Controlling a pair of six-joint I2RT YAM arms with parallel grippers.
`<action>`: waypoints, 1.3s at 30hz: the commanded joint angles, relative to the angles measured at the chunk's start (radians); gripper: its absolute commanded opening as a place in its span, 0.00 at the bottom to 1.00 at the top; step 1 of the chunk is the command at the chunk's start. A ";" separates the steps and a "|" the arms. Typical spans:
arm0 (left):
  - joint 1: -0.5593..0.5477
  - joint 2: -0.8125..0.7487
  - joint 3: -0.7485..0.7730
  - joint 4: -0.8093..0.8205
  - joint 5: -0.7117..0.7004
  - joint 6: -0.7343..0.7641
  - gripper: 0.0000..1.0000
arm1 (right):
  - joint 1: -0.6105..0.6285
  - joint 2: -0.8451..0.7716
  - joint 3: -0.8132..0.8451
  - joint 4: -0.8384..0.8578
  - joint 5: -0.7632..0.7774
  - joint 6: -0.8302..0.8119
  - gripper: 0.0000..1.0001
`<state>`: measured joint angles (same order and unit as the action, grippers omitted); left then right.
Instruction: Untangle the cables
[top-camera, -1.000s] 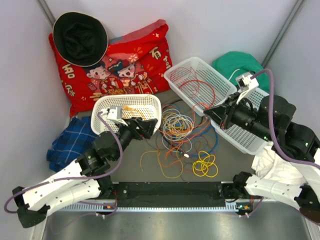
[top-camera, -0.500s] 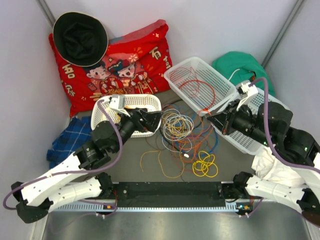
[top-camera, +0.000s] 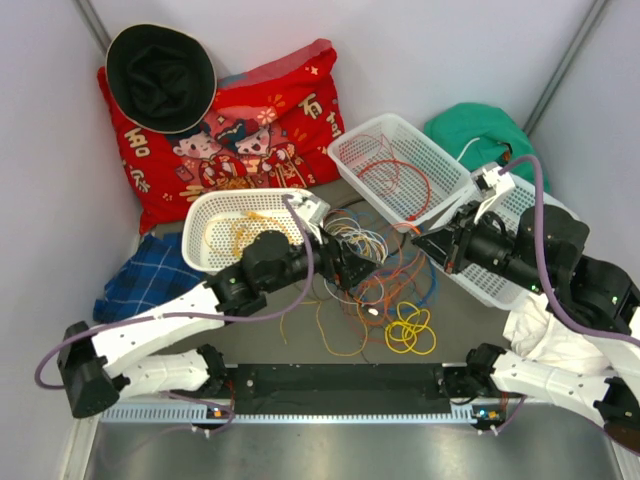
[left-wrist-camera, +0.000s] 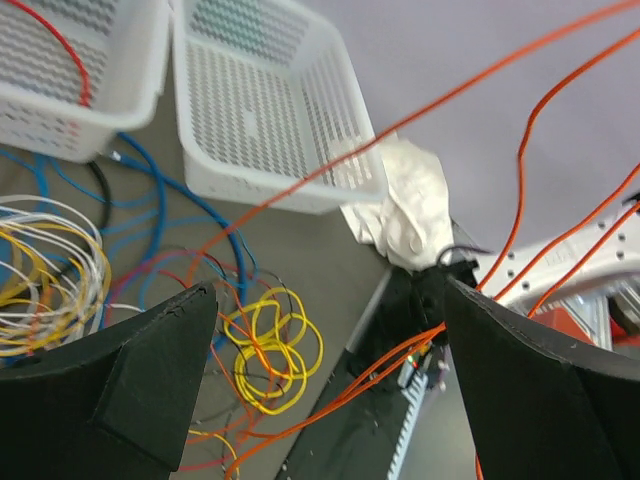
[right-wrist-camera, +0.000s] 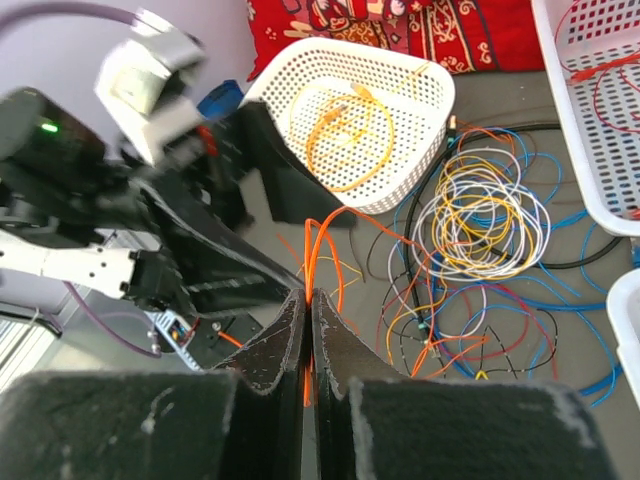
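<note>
The cables (top-camera: 365, 262) lie tangled in the middle of the table: blue, red, orange, black and a white-yellow coil (right-wrist-camera: 480, 215). A yellow coil (top-camera: 410, 330) lies apart in front of the tangle. My right gripper (top-camera: 418, 238) is shut on an orange cable (right-wrist-camera: 322, 235), lifted above the right side of the pile. In its wrist view the right gripper (right-wrist-camera: 308, 297) pinches two orange strands. My left gripper (top-camera: 358, 268) hangs over the pile with its jaws wide. In the left wrist view the left gripper (left-wrist-camera: 325, 330) is open, with taut orange strands (left-wrist-camera: 420, 115) crossing the gap untouched.
An oval white basket (top-camera: 212, 212) holds an orange wire. A rectangular basket (top-camera: 345, 165) at the back holds red wire, and another (top-camera: 480, 275) sits on the right. Around these lie a red pillow (top-camera: 270, 120), black hat (top-camera: 160, 75), blue plaid cloth (top-camera: 135, 275), green cloth (top-camera: 475, 125) and white cloth (top-camera: 545, 335).
My left arm swung right from the oval basket to over the cable pile, its jaws widening fully. The right gripper kept its hold on the orange cable and barely moved.
</note>
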<state>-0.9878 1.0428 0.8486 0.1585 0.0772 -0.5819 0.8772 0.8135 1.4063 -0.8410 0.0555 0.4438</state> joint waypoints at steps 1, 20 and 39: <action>-0.011 0.031 -0.036 0.209 0.187 -0.064 0.99 | 0.011 -0.004 0.020 0.026 -0.029 0.019 0.00; -0.054 0.180 0.010 0.293 0.349 -0.087 0.13 | 0.013 0.003 -0.024 0.048 -0.037 0.027 0.00; -0.052 0.025 0.440 -0.257 0.081 0.208 0.00 | 0.013 -0.102 -0.270 0.198 0.009 0.007 0.54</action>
<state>-1.0393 1.0508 1.2217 -0.0055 0.1886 -0.4301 0.8772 0.7067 1.1847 -0.7792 0.1089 0.4561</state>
